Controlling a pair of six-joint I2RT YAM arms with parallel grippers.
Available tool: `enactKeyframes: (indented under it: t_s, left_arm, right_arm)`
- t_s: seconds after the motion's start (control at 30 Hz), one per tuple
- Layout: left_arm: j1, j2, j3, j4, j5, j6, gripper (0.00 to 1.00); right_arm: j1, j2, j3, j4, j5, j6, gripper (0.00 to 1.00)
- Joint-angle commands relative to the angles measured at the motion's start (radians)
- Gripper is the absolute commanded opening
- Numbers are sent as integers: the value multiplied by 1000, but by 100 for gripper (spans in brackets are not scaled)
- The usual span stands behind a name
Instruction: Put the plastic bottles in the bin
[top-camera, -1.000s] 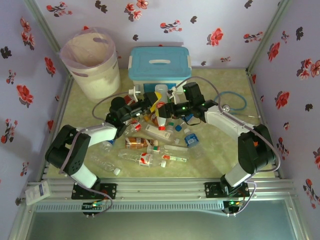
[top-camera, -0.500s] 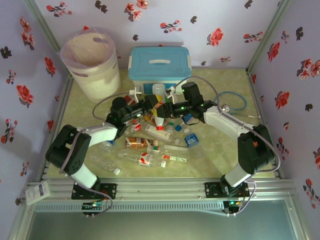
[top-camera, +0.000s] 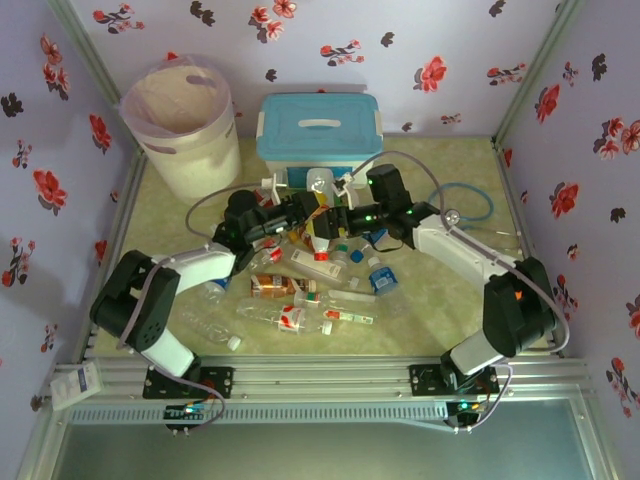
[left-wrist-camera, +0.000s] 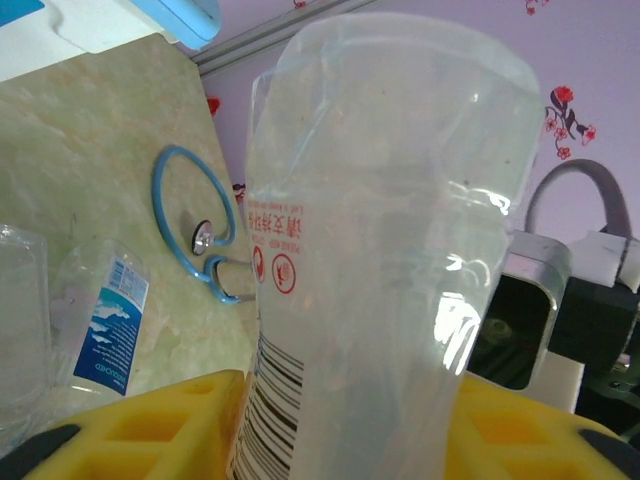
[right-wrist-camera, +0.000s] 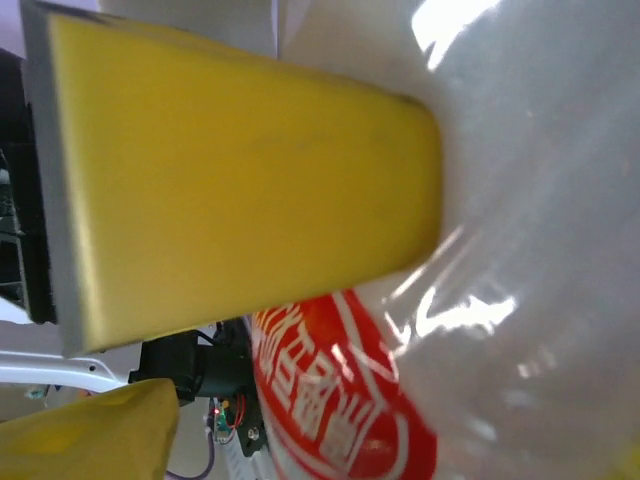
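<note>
left gripper (top-camera: 300, 213) clamping the clear red-label bottle (top-camera: 319, 190), just at 6 o'clock of the blue-lidded box (top-camera: 320, 125) | right gripper (top-camera: 338, 215) standing jaws apart, one yellow finger (right-wrist-camera: 240, 170) touching that bottle | other bottles (top-camera: 300, 295) lying on the tabletop (top-camera: 440, 300) at 6 o'clock of the held one | bin (top-camera: 190, 165) sitting at 10 o'clock, well apart

The left arm (top-camera: 200, 265) and right arm (top-camera: 455, 250) alike wear glossy white link shells between bulky black joint housings. A grey cable (top-camera: 205, 199) loops off each. Small green lights (top-camera: 186, 411) glow by the bases on the aluminium rail (top-camera: 320, 372). The fingers (left-wrist-camera: 150, 432) are yellow plastic with square moulded recesses.
</note>
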Motion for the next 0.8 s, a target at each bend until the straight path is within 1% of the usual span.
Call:
enactKeyframes:
  t_s: [0.0,0.03,0.1,0.17,0.23,0.3,0.33,0.37,0.43,0.57,0.67,0.77]
  left_arm:
    - [-1,-55,55,-117,-12,101,45]
    - [4,-62,69,-142,-7,116,45]
    - [23,-75,109,-205,24,145,45]
    - [48,-99,166,-302,42,197,44]
    - [74,-132,261,-473,46,303,42]
    - [97,-151,385,-655,40,441,40]
    - [112,-157,445,-721,38,479,39]
    - [128,-159,488,-752,37,495,38]
    - [178,-158,572,-791,40,499,33]
    - [305,-144,718,-878,26,549,31]
    - [405,-124,811,-945,-28,598,31]
    - [497,-90,916,-1036,-117,690,31]
  right_arm:
    - [-49,-88,-29,-59,57,-48,85]
    - [-71,-112,-46,-54,73,-35,89]
    - [-120,-161,-77,-51,90,-10,89]
    - [-166,-205,-105,-52,111,12,90]
    - [-208,-241,-122,-86,139,16,90]
    - [-238,-261,-132,-126,160,5,90]
    - [-251,-269,-139,-142,169,2,90]
    - [-260,-274,-149,-146,173,3,90]
    - [-279,-283,-173,-148,183,6,90]
    - [-300,-279,-188,-167,195,3,89]
    - [-306,-282,-183,-198,212,-20,89]
    - [-315,-290,-185,-231,226,-45,89]
